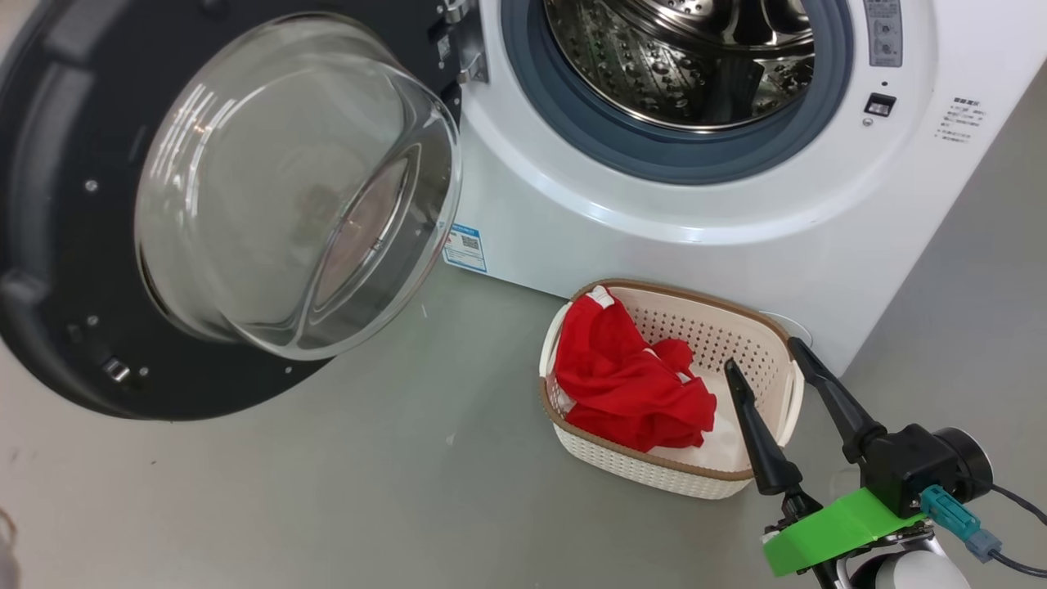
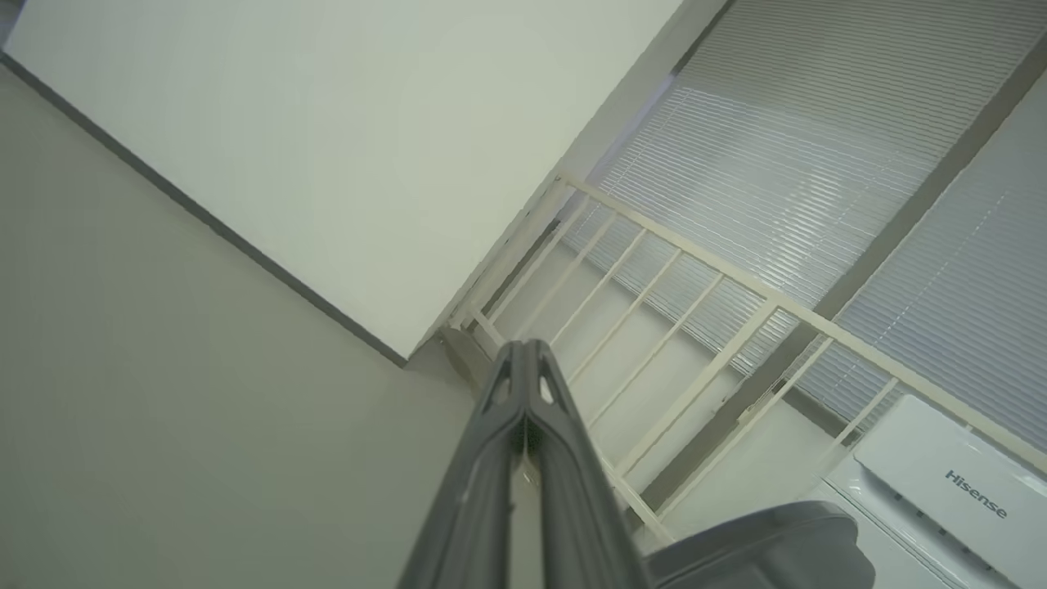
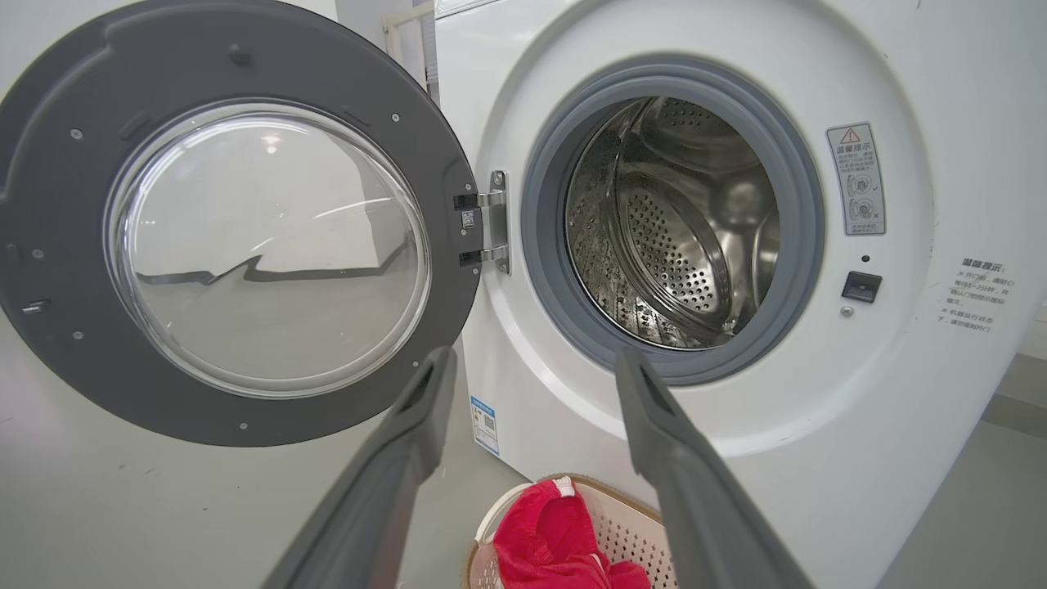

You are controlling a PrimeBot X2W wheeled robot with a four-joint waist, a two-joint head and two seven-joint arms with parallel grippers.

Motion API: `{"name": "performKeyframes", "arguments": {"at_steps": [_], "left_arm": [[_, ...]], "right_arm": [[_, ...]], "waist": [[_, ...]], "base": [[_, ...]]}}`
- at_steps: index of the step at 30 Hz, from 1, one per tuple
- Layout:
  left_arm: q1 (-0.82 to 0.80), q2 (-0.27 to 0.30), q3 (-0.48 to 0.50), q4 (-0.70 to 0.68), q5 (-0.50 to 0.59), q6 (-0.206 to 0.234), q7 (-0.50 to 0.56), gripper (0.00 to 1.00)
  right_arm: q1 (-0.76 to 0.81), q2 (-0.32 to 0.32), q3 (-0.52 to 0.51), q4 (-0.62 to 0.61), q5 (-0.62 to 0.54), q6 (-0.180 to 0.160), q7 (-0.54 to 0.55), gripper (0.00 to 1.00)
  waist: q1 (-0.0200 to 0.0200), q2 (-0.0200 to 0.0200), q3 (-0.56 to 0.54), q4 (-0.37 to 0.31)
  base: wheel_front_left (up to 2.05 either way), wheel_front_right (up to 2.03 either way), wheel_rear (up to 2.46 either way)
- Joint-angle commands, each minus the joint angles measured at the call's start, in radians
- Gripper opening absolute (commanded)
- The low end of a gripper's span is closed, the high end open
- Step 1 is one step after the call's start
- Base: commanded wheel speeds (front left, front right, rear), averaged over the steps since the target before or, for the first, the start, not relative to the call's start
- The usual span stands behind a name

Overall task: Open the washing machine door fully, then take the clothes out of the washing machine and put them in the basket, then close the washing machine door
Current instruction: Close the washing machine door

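washing machine door (image 1: 229, 204): stiff, heavyish probably; best pushed at the left black rim (image 1: 49, 245), glass (image 1: 327, 164) looks slick
right gripper (image 1: 762, 353): spread, nothing held
left gripper (image 2: 523, 352): closed, empty

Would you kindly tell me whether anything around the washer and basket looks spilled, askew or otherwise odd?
Nothing stands out. The clothes lie inside the basket, bunched toward its left end, none on the floor; the washing machine door hangs wide open.
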Motion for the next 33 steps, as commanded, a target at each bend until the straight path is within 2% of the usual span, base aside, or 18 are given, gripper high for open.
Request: {"name": "performKeyframes", "arguments": {"at_steps": [1, 7, 11, 15, 19, 28, 33], "left_arm": [[-0.052, 0.066, 0.035, 0.016, -0.032, 0.010, 0.028, 0.00], [-0.194, 0.105, 0.146, 0.215, -0.229, 0.039, 0.255, 0.00], [-0.227, 0.139, 0.165, 0.292, -0.282, 0.047, 0.378, 0.00], [-0.239, 0.166, 0.164, 0.349, -0.314, 0.028, 0.488, 0.00], [-0.239, 0.170, 0.149, 0.386, -0.324, -0.003, 0.559, 0.00], [-0.232, 0.156, 0.154, 0.434, -0.362, -0.030, 0.647, 0.00], [-0.218, 0.149, 0.144, 0.445, -0.376, -0.062, 0.720, 0.00]], "right_arm": [[-0.027, -0.003, 0.026, -0.030, -0.014, 0.005, 0.002, 1.00], [-0.026, -0.003, 0.035, -0.038, -0.021, 0.005, 0.014, 1.00], [-0.032, -0.003, 0.037, -0.045, -0.027, 0.005, 0.020, 1.00], [-0.037, -0.003, 0.039, -0.048, -0.031, 0.005, 0.022, 1.00], [-0.039, -0.003, 0.033, -0.052, -0.028, 0.005, 0.015, 1.00], [-0.049, -0.003, 0.038, -0.040, -0.020, 0.005, -0.003, 1.00], [-0.048, -0.003, 0.035, -0.033, -0.016, 0.005, -0.011, 1.00]], "waist": [[0.0000, 0.0000, 0.004, -0.007], [0.0000, 0.0000, 0.013, -0.024], [0.0000, 0.0000, 0.026, -0.035], [0.0000, 0.0000, 0.038, -0.043], [0.0000, 0.0000, 0.050, -0.041], [0.0000, 0.0000, 0.058, -0.033], [0.0000, 0.0000, 0.058, -0.022]], "base": [[0.00, 0.00, 0.00], [0.00, 0.00, 0.00], [0.00, 0.00, 0.00], [0.00, 0.00, 0.00], [0.00, 0.00, 0.00], [0.00, 0.00, 0.00], [0.00, 0.00, 0.00]]}}
